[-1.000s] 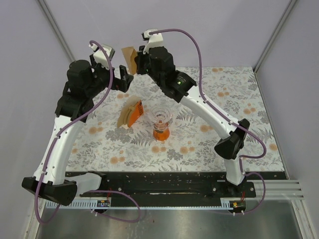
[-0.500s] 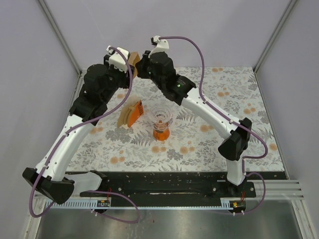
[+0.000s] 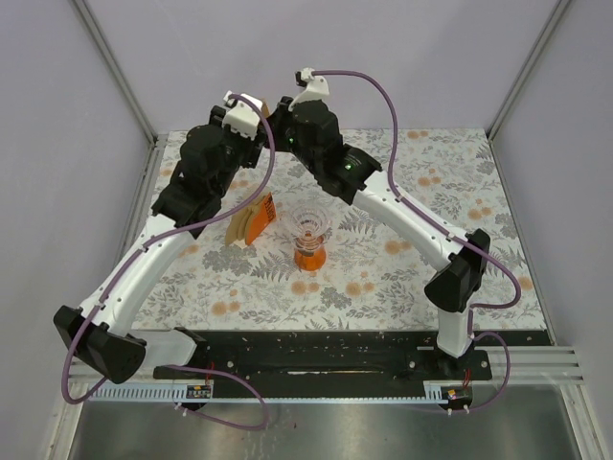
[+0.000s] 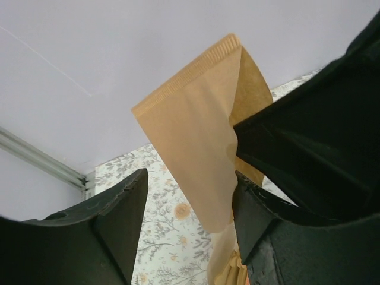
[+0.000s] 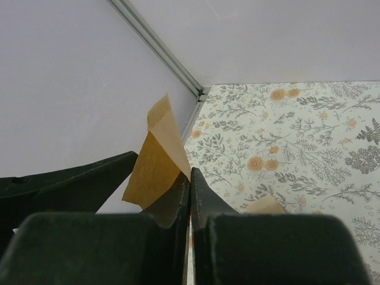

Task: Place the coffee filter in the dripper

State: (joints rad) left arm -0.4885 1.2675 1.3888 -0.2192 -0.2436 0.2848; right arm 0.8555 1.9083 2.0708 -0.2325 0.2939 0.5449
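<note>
The coffee filter (image 4: 199,127) is a flat light-brown paper fan, held up in the air at the back of the table. My right gripper (image 5: 190,175) is shut on its lower edge, and the filter (image 5: 155,160) sticks up to the left of its fingers. My left gripper (image 4: 189,178) is open, and its fingers (image 4: 116,219) stand on either side of the filter's lower tip and are closing on it. In the top view both grippers meet at the back (image 3: 266,126) and hide the filter. The dripper (image 3: 308,233), clear with an orange base, stands upright mid-table, empty.
The thick bundle of brown filters in its orange holder (image 3: 251,220) stands just left of the dripper, and its top shows below the grippers (image 4: 234,270). The floral table cover (image 3: 402,259) is bounded by lilac walls at the back and sides (image 3: 431,57).
My left arm has swung right and up to the right gripper, so its open jaws now straddle the filter. The right gripper has held the filter nearly still.
</note>
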